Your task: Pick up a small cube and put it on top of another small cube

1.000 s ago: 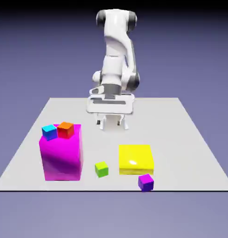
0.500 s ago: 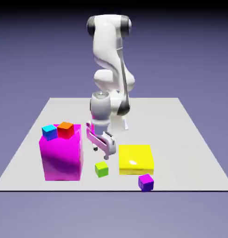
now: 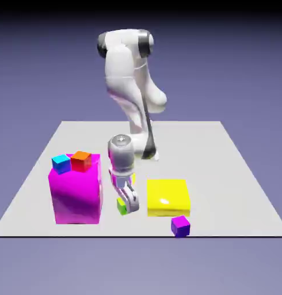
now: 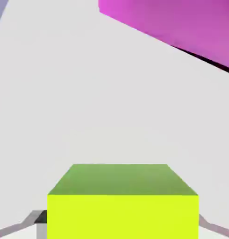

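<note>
A small lime-green cube (image 3: 121,206) rests on the table between the magenta block and the yellow block. My gripper (image 3: 128,204) has come down over it and is open, one finger on each side. In the hand view the green cube (image 4: 122,200) fills the bottom middle, and a grey fingertip (image 4: 38,218) shows at its left. A small purple cube (image 3: 180,226) lies near the table's front edge. A cyan cube (image 3: 61,163) and an orange-red cube (image 3: 81,161) sit on top of the magenta block.
The tall magenta block (image 3: 77,193) stands close on the exterior view's left of the gripper, and also shows in the hand view as the magenta block (image 4: 182,28). The flat yellow block (image 3: 168,197) lies just to the right. The grey table (image 3: 224,173) ends just past the purple cube.
The arm swung forward and down from the middle of the table to the green cube. The hand turned, and its fingers now straddle the cube. No cube has moved.
</note>
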